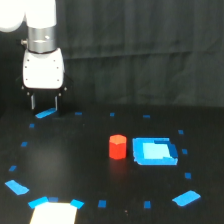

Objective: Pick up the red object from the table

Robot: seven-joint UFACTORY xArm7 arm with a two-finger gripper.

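Note:
The red object (117, 146) is a small stubby red-orange block standing upright on the black table (75, 160), just left of a bright blue square patch (155, 151). My gripper (45, 103) hangs at the upper left of the exterior view, far from the block, above the table's back left area. Its two dark fingers (33, 102) point down with a gap between them and nothing held, so it is open.
Small blue tape marks (17, 187) ring the table, with larger ones at the front left and front right (186, 198). A pale rectangle (54, 213) lies at the front left edge. A dark curtain closes off the back.

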